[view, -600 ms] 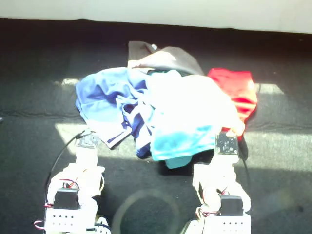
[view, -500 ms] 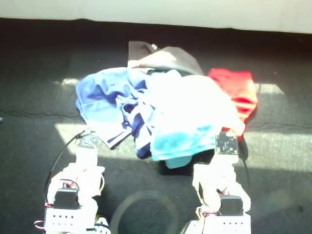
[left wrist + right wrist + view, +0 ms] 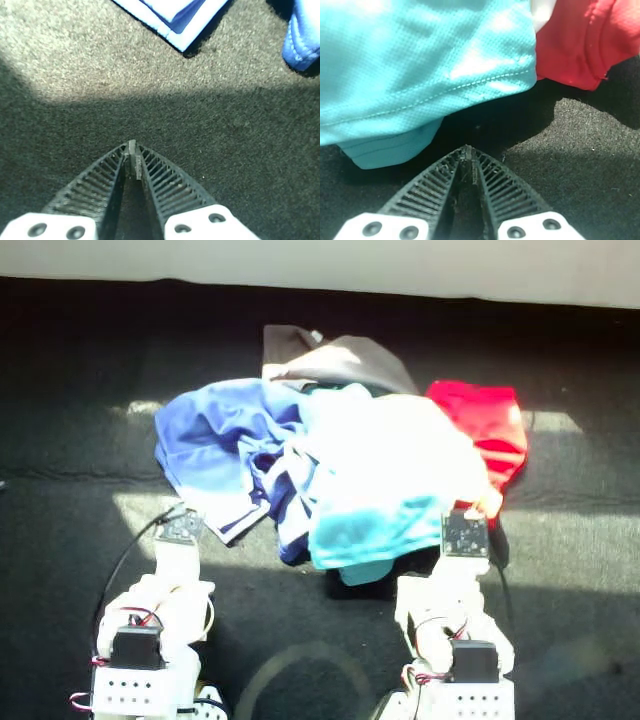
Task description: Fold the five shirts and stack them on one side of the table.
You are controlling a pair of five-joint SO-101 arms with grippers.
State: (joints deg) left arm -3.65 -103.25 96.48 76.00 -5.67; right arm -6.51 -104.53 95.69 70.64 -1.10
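A heap of unfolded shirts lies mid-table: a blue shirt (image 3: 215,440) at the left, a turquoise shirt (image 3: 375,490) in the middle, a red shirt (image 3: 490,425) at the right and a brown-grey shirt (image 3: 340,358) at the back. My left gripper (image 3: 132,150) is shut over bare dark table, short of the blue shirt's hem (image 3: 175,15). My right gripper (image 3: 467,151) is shut with nothing in it, just short of the turquoise shirt's hem (image 3: 430,65), with the red shirt (image 3: 580,45) beside it.
The dark table (image 3: 90,370) has open surface left, right and behind the heap. A pale wall (image 3: 320,260) borders the far edge. A black cable (image 3: 125,560) runs along the left arm.
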